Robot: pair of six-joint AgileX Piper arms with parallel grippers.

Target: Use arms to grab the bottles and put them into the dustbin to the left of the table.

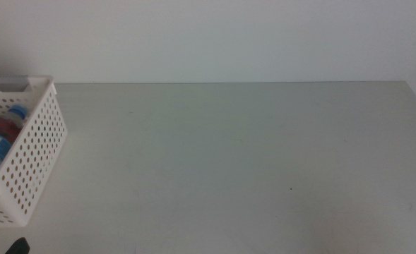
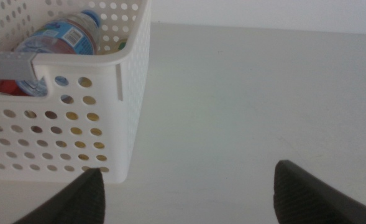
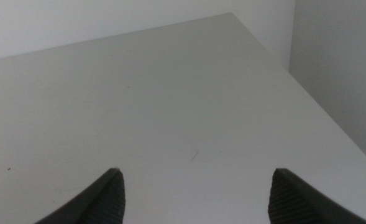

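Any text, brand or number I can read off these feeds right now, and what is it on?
None legible.
Water bottle in the dustbin: blue and white label with print and a barcode-like patch, too blurred to read.
Red item beside it: no readable marking.
Both grippers wait with jaws open, nothing held.

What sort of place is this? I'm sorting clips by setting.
Probably a lab or test bench, not a home: a plain pale table against a bare white wall, with only a perforated white dustbin holding a blue-capped water bottle.
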